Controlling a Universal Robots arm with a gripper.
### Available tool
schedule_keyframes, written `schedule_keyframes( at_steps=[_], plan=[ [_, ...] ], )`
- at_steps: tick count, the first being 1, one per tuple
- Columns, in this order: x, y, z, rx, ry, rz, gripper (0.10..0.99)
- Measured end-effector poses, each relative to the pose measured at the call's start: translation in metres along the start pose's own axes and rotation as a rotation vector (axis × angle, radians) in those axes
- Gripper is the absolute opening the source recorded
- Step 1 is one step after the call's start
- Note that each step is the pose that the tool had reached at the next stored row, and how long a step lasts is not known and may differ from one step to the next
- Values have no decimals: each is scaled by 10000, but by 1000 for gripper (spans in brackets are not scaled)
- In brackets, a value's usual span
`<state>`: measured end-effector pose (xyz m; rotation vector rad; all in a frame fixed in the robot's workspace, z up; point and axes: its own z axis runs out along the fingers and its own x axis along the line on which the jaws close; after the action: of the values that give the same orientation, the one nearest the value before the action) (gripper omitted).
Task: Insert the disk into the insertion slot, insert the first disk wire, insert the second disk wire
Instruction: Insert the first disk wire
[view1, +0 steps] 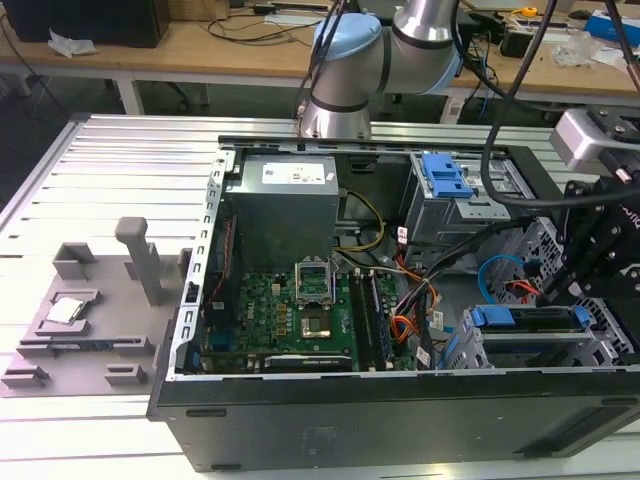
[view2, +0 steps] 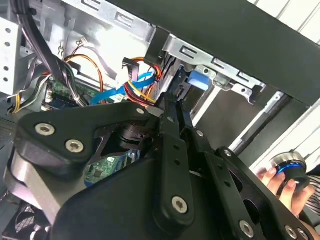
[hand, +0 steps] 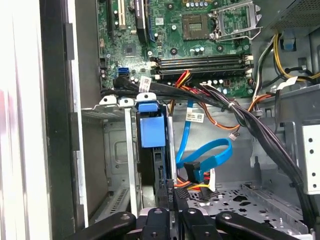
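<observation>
The disk sits inside the insertion slot (view1: 540, 350) of the silver drive cage, with its blue frame (view1: 525, 318) showing along the top. In the first wrist view the frame's blue tab (hand: 151, 131) sticks out of the slot (hand: 131, 165). My gripper (hand: 171, 196) hangs just off the disk's end, beside that tab, with fingers (view2: 170, 112) drawn together; the plug end of a red-yellow-black wire bundle is held between them. A blue flat wire (hand: 207, 155) with a black plug lies loose right beside the fingertips. In the exterior view the gripper (view1: 565, 295) is over the cage.
The open computer case holds a green motherboard (view1: 290, 315), a grey power supply (view1: 285, 205) and a taller grey box with a blue latch plate (view1: 445, 178). Thick black cables (hand: 250, 125) cross close by. A person's hand (view2: 280, 182) holds a round knob outside the case.
</observation>
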<state>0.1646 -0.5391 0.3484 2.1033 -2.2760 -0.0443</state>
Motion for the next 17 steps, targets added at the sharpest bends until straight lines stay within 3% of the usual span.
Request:
schedule_keyframes(
  at_steps=[9,17],
  plan=[
    [79,-33,15,0,-1,-1,165],
    [75,-88,39,-1,-4,-1,165]
  ],
)
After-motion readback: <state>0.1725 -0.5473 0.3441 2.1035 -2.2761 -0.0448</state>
